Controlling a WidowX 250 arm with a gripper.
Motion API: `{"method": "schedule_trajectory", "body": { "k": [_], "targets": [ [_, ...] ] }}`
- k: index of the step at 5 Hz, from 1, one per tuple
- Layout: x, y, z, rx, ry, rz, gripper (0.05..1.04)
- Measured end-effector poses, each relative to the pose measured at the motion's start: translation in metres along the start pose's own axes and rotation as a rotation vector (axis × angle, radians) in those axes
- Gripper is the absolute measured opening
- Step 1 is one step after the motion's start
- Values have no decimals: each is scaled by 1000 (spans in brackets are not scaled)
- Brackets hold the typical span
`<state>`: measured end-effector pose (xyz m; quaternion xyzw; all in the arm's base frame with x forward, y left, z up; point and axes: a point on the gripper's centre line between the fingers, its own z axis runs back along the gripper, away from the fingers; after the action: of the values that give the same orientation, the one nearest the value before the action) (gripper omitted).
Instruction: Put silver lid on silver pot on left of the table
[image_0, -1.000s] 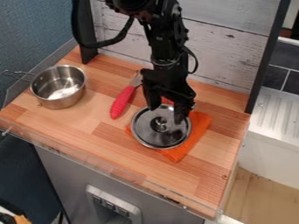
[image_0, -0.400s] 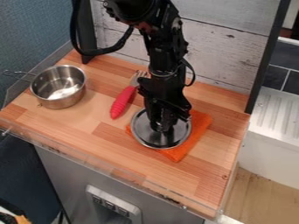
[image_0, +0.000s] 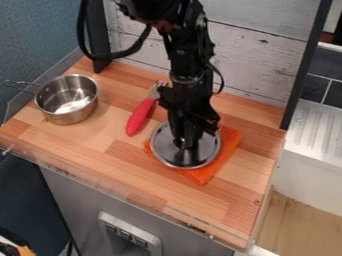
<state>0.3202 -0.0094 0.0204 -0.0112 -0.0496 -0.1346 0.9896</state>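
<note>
The gripper (image_0: 186, 143) hangs over the middle of the silver lid (image_0: 206, 152), shut on its knob, which the fingers largely hide. Beneath the lid, an orange cloth (image_0: 229, 141) shows at its right and lower edges; whether the two touch I cannot tell. On the left of the table stands the silver pot (image_0: 67, 99), upright and uncovered, its wire handle pointing left.
A fork with a red handle (image_0: 140, 116) lies between the pot and the lid. The wooden table (image_0: 127, 165) has a clear raised edge along its front, and a white plank wall (image_0: 260, 60) rises behind it.
The gripper's fingers, apart over the lid at first, have come together around the knob and sit a little lower. The lid has shifted very slightly to the right.
</note>
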Motion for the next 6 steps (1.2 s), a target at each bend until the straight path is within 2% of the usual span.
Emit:
{"method": "schedule_trajectory", "body": {
  "k": [2,3,4,6],
  "targets": [
    [-20,67,38,56,-23,210,279],
    [-36,113,47,94,-30,340,279],
    [-45,150,42,89,-10,444,279],
    [-55,176,29,105,35,506,279]
  ]
}}
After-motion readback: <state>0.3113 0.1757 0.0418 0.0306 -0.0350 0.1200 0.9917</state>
